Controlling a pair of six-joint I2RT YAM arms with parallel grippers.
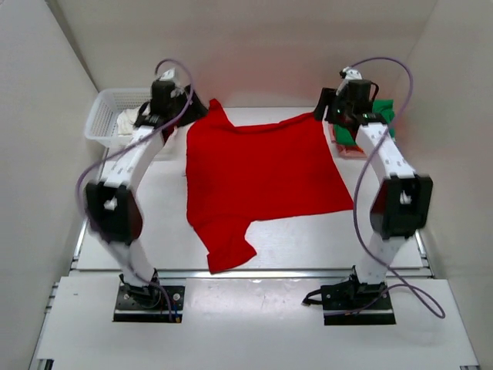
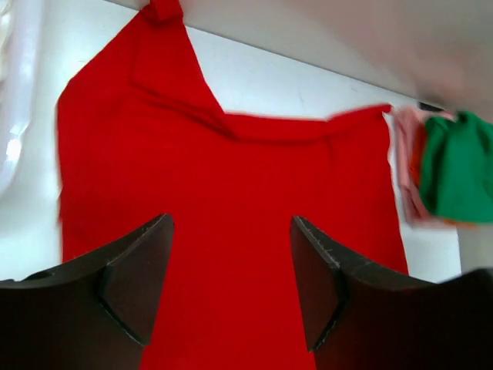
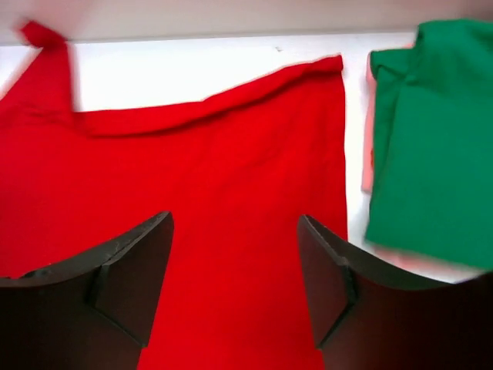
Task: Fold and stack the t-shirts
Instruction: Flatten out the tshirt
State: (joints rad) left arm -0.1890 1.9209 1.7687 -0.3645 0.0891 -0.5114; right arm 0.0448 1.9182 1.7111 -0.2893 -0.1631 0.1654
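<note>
Top external: arms reach forward, flanking the spread bright red fabric t-shirt (image 1: pixel 262 181); left claw (image 2: pixel 231 281), right claw (image 3: pixel 235 281) wide (empty).

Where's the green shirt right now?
The green t-shirt lies at the far right of the table in the overhead view, on top of a salmon-pink shirt, just right of the spread red t-shirt.

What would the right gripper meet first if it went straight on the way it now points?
Most likely the back wall, beyond the red t-shirt seen between the right gripper's open fingers, though depth is unclear; the green t-shirt lies off to the side.
</note>
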